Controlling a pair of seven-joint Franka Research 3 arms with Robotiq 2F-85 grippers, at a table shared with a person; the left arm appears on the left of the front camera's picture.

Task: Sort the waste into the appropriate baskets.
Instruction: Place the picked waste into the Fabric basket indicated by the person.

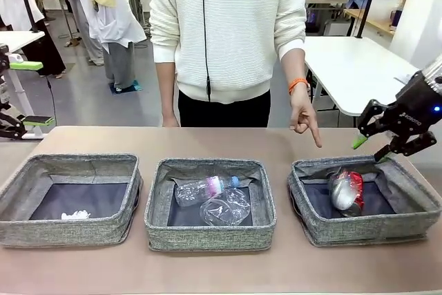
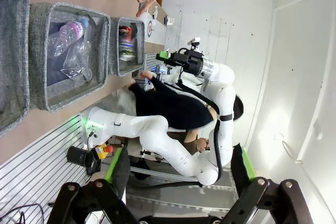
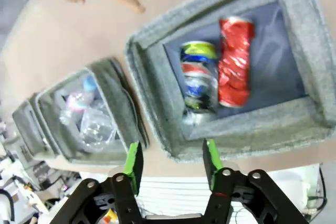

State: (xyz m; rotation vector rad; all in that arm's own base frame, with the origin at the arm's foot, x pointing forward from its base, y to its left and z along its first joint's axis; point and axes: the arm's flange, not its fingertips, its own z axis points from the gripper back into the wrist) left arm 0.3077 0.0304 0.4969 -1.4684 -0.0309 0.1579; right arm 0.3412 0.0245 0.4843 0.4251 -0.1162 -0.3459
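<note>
Three baskets sit in a row. My right gripper [image 1: 373, 148] hangs spread and empty at two o'clock over the right basket [image 1: 314, 229], where the red can [image 1: 353, 190] and dark can [image 3: 198, 81] lie side by side, metals together. Bottle [image 1: 202, 188] and cup [image 1: 228, 208] share the middle basket [image 1: 207, 238]; paper [image 1: 74, 215] lies in the left one [image 1: 62, 231].

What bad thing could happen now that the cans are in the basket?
The person's hand points down close to the right basket, not far from the right gripper, whose jaws are open. If the arm swings back that way, it might bump the finger. The gripper also hangs just above the basket's soft rim, so it could snag and drag the basket. That might roll the red can and the dark can.
</note>
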